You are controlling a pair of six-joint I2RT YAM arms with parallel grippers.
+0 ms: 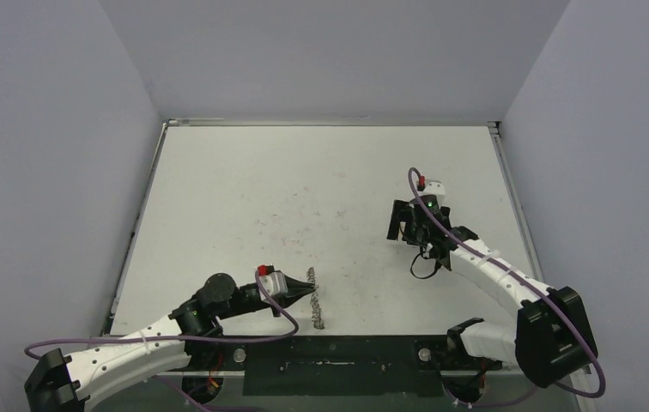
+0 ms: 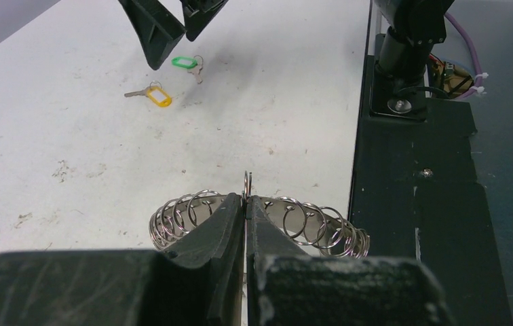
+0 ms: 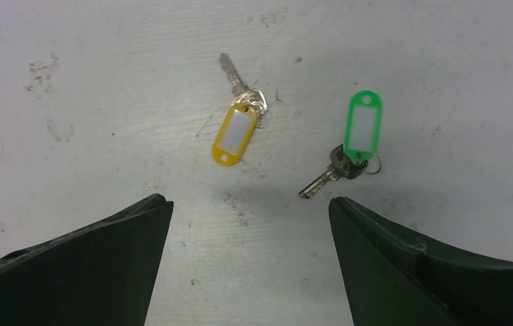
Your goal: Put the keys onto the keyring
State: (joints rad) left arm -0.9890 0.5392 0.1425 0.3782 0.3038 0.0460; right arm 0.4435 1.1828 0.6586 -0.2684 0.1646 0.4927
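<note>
Hovering with jaws spread wide and empty, the right gripper [image 3: 248, 202] needed to centre over one key, likely the yellow key [image 3: 235, 132] beside the green key [image 3: 360, 136], while the left gripper [image 2: 247, 200] pinched the keyring [image 2: 186, 219] at the near edge of the table [image 1: 244, 189]

Open table [image 3: 70, 136] btwn right tool [image 3: 248, 201] & keys [image 3: 235, 136].

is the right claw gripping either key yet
No, the right claw is open, and the yellow-tagged key and green-tagged key both lie on the table clear of it.
</note>
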